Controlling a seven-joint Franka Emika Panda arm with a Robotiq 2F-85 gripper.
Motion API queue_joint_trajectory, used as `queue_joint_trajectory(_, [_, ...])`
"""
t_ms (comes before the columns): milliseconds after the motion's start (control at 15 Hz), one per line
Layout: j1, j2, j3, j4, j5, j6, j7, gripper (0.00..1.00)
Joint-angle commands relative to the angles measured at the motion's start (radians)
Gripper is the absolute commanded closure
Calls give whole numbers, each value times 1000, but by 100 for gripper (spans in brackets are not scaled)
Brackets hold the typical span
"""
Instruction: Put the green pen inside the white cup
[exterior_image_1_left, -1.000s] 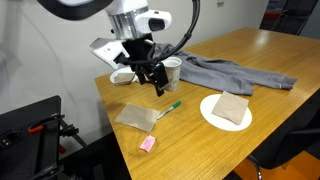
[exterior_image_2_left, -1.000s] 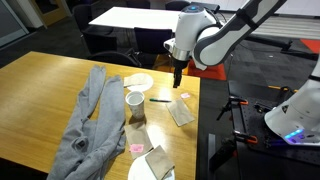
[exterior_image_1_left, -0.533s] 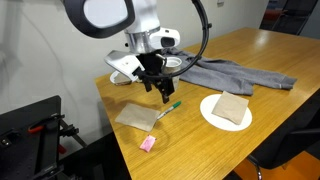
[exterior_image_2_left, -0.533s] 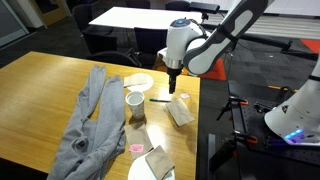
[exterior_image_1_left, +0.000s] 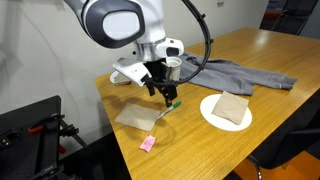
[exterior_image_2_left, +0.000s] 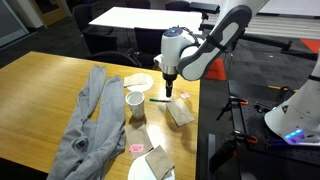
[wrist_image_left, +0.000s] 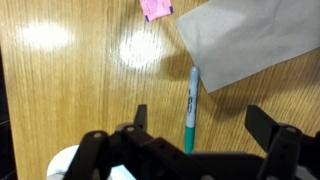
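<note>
The green pen (wrist_image_left: 191, 108) lies flat on the wooden table, its whitish end touching a brown napkin (wrist_image_left: 245, 38). It also shows in an exterior view (exterior_image_1_left: 169, 107) and in an exterior view (exterior_image_2_left: 160, 98). My gripper (wrist_image_left: 197, 120) is open and hangs above the pen, one finger on each side of it. It shows in both exterior views (exterior_image_1_left: 165, 96) (exterior_image_2_left: 168, 91). The white cup (exterior_image_2_left: 134, 105) stands upright on the table close behind the gripper; in an exterior view (exterior_image_1_left: 173, 66) the arm hides most of it.
A pink paper packet (exterior_image_1_left: 148, 144) lies near the table's front edge. A white plate (exterior_image_1_left: 226, 112) holds a brown napkin. A grey cloth (exterior_image_1_left: 235, 72) lies at the back. A shallow white bowl (exterior_image_2_left: 139, 82) sits beside the cup. The table edge (exterior_image_1_left: 108, 108) is near.
The gripper has moved down and toward the green pen, from higher up to above the pen. The pen and cup have not moved.
</note>
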Motion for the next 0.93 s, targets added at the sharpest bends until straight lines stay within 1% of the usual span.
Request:
queue_joint_trajectory(0, [-8, 0, 7, 3, -7, -3, 5, 0])
queue_joint_trajectory(200, [-8, 0, 7, 3, -7, -3, 5, 0])
queue_joint_trajectory(400, [-20, 23, 19, 11, 7, 23, -4, 0])
queue_joint_trajectory(600, [-24, 42, 20, 6, 4, 67, -5, 0])
queue_joint_trajectory(867, [-53, 70, 41, 0, 14, 151, -33, 0])
